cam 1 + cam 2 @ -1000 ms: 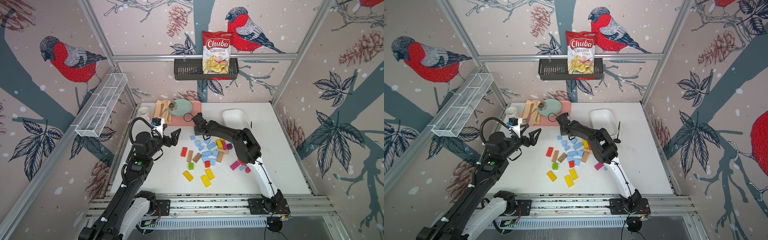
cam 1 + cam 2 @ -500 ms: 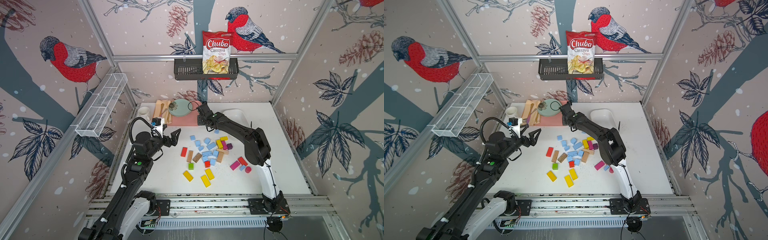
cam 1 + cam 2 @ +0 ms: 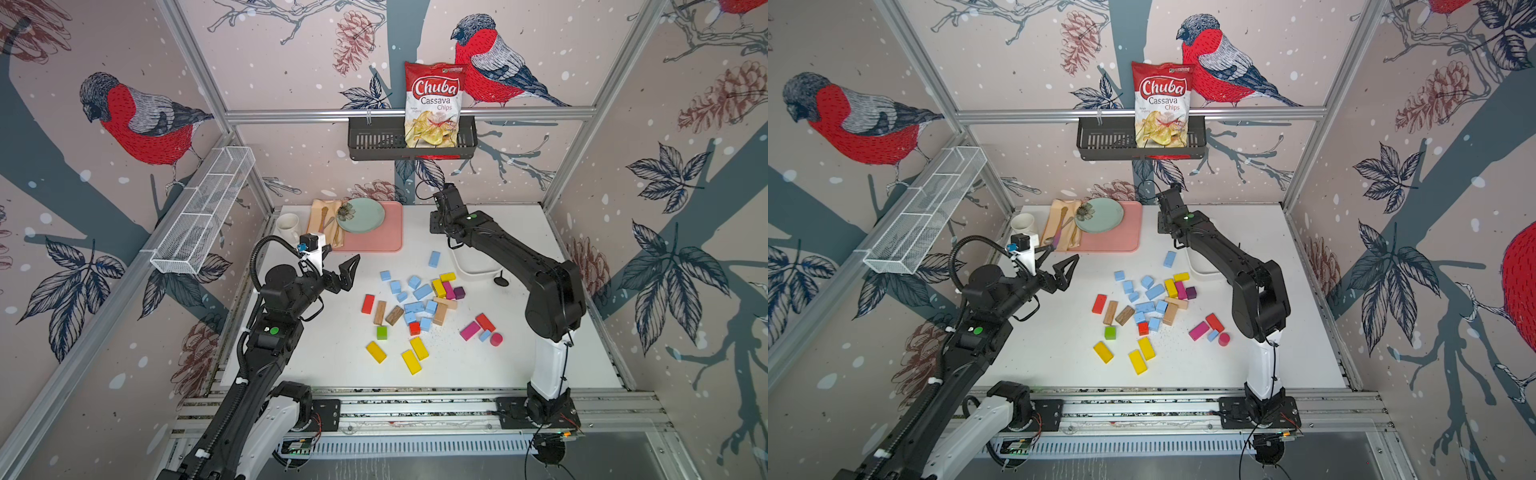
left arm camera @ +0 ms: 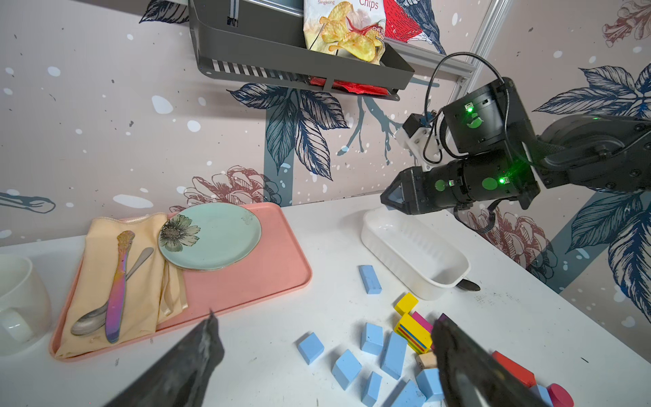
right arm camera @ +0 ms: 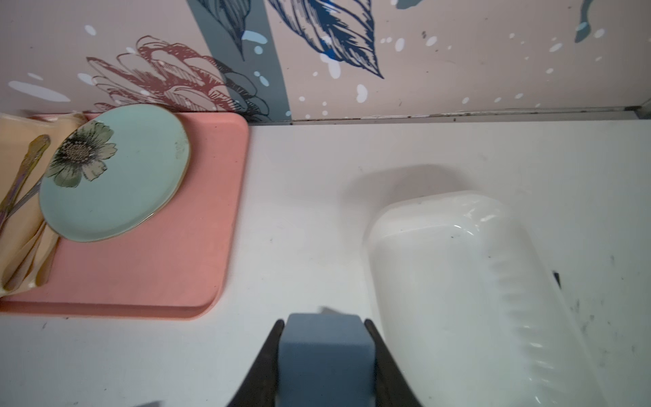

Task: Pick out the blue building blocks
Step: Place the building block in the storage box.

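Observation:
Several blue building blocks (image 3: pixel 415 297) (image 3: pixel 1148 297) lie among mixed blocks mid-table, and a lone blue bar (image 3: pixel 434 258) (image 4: pixel 370 279) sits closer to the white dish (image 3: pixel 471 272) (image 4: pixel 440 285) (image 5: pixel 458 282). My right gripper (image 5: pixel 324 322) (image 4: pixel 391 197) is raised at the back of the table by the dish's far end. It is shut on one blue block (image 5: pixel 326 352), beside the dish rim. My left gripper (image 3: pixel 338 270) (image 3: pixel 1059 270) (image 4: pixel 324 338) hangs open left of the pile with nothing between its fingers. The dish looks empty.
A pink tray (image 3: pixel 386 237) at the back left holds a green plate (image 3: pixel 360 214), napkin and cutlery. A white mug (image 3: pixel 287 226) stands beside it. Yellow, red, magenta, green and plain wooden blocks (image 3: pixel 415 357) lie around the blue ones. A chips bag (image 3: pixel 434 104) sits in a wall basket.
My right arm has lifted away from the block pile and swung back toward the white dish, carrying a blue block. The left arm has stayed still.

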Controlling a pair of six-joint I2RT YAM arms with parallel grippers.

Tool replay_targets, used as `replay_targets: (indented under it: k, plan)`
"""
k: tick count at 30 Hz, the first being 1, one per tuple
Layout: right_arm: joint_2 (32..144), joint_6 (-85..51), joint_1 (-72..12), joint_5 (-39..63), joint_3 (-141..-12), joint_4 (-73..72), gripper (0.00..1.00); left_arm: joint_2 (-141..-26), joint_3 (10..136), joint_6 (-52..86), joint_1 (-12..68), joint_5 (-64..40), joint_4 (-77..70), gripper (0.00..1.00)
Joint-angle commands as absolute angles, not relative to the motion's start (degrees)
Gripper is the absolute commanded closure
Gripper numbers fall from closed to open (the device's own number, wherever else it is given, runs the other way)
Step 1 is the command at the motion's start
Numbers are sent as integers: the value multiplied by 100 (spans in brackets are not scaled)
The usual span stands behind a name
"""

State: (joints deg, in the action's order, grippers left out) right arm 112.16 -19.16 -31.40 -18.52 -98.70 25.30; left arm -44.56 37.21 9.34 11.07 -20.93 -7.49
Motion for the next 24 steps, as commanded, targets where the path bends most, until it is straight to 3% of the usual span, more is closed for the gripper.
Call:
replay_targets:
  k: [1, 11, 24]
  plan:
    - [11016, -1686, -2950, -1803, -9558, 2330, 84, -4443, 3779, 1102, 1107, -2059, -871, 4]
    - [11074, -1600, -2307, -1388, -8862, 1994, 84, -4543, 3687, 1293, 1107, -1958, -1213, 4]
    - [11944, -1566, -2053, -975, -9033, 1764, 85, -5114, 3468, 365, 1116, -4093, -1570, 4]
